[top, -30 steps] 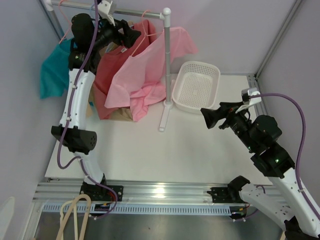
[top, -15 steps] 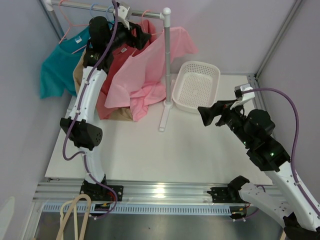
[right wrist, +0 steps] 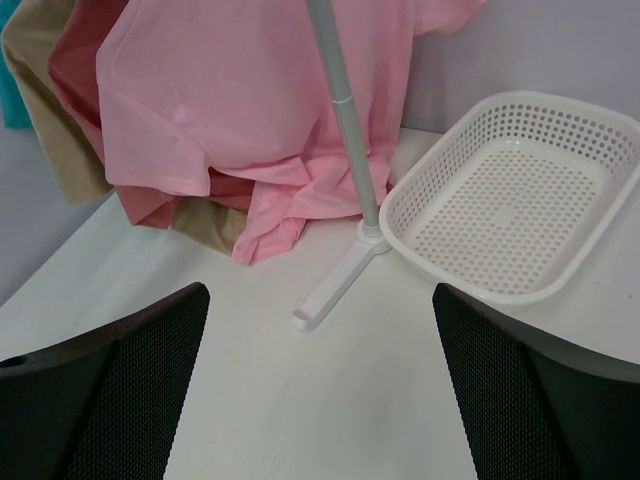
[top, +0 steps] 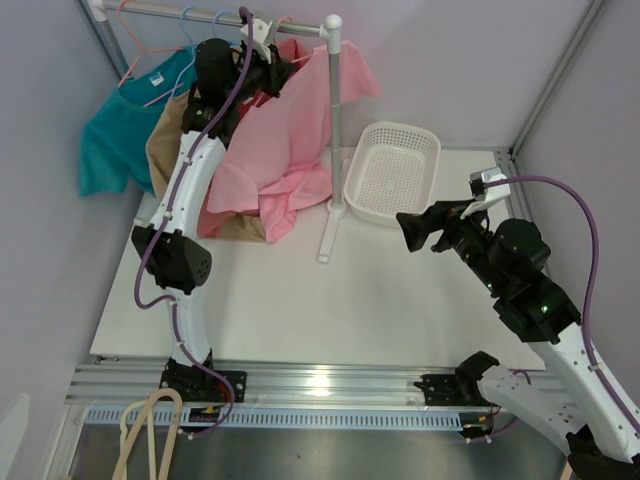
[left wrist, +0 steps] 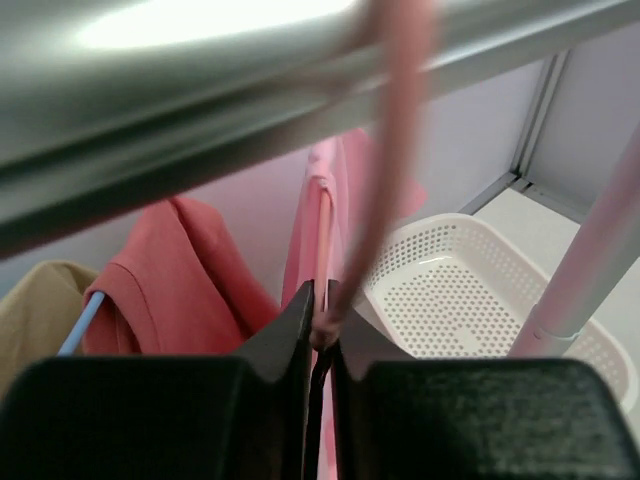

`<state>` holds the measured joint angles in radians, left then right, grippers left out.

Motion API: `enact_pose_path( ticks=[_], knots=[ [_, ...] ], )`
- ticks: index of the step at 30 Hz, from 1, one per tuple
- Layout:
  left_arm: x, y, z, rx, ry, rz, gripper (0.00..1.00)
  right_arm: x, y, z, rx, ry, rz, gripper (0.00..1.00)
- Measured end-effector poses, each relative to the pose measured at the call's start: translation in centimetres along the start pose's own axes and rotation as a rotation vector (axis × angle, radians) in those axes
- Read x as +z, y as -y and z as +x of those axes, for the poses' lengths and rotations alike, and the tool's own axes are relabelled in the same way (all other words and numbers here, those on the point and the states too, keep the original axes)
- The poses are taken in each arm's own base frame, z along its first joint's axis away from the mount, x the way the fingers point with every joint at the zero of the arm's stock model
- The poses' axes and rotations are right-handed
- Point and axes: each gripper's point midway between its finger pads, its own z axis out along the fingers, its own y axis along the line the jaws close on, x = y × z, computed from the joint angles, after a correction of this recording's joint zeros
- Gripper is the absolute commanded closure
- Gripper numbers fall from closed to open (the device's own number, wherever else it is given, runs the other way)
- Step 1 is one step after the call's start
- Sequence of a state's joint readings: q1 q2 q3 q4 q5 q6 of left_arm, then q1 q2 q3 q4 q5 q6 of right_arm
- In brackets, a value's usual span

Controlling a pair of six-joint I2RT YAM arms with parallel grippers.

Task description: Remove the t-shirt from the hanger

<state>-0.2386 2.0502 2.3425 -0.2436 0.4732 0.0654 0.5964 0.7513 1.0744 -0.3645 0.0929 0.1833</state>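
Observation:
A pink t-shirt (top: 290,140) hangs from a pink hanger (left wrist: 392,170) on the metal rail (top: 180,14), near the white stand pole (top: 334,120). High at the rail, my left gripper (top: 288,66) is shut on the thin pink hanger wire just below its hook; in the left wrist view the left gripper (left wrist: 320,305) has its jaws pinched on that wire. The shirt's lower hem is bunched on the table in the right wrist view, pink t-shirt (right wrist: 230,100). My right gripper (top: 405,228) hovers open and empty over the table right of the stand, right gripper (right wrist: 318,300).
A red shirt (left wrist: 170,270), a tan shirt (top: 165,135) and a teal shirt (top: 105,130) hang left of the pink one. The teal shirt's pink hanger (top: 132,45) is at the rail's left end. A white perforated basket (top: 392,172) sits right of the stand foot (right wrist: 335,285).
My left gripper slid right along the rail to the pink hanger and shut on its wire. The pink t-shirt shifted and lifted slightly. The right arm edged left, then held still.

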Motion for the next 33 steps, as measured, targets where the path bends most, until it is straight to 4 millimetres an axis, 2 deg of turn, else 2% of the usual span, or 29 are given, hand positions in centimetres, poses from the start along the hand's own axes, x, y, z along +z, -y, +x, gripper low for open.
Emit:
enact_pose_path(
  ticks=[1, 5, 15, 19, 23, 28, 30, 33],
  knots=[
    [0.0, 0.0, -0.1, 0.007, 0.004, -0.001, 0.97, 0.0, 0.0, 0.0, -0.001, 0.000, 0.001, 0.00],
    [0.1, -0.1, -0.4, 0.010, 0.015, -0.009, 0.99, 0.0, 0.0, 0.0, -0.001, 0.000, 0.001, 0.01],
    [0.2, -0.5, -1.1, -0.002, 0.037, -0.047, 0.99, 0.1, 0.0, 0.1, -0.001, -0.002, 0.001, 0.00],
    [-0.3, -0.8, -2.0, -0.009, 0.049, -0.083, 0.99, 0.2, 0.0, 0.2, -0.001, -0.005, 0.002, 0.01],
    [-1.6, -1.0, -4.0, -0.009, 0.069, -0.126, 0.99, 0.3, 0.0, 0.3, 0.000, -0.010, -0.001, 0.01],
    [-5.4, -0.2, -9.1, -0.009, 0.140, -0.179, 0.99, 0.8, -0.1, 0.7, 0.002, -0.026, -0.002, 0.00],
    [-7.0, 0.3, -9.5, -0.021, 0.125, -0.201, 0.99, 1.2, -0.1, 1.1, 0.001, -0.040, -0.002, 0.01],
    [-8.1, 1.0, -9.0, -0.033, 0.107, -0.232, 0.99, 2.0, -0.3, 1.9, 0.001, -0.070, -0.014, 0.01]
  ],
)
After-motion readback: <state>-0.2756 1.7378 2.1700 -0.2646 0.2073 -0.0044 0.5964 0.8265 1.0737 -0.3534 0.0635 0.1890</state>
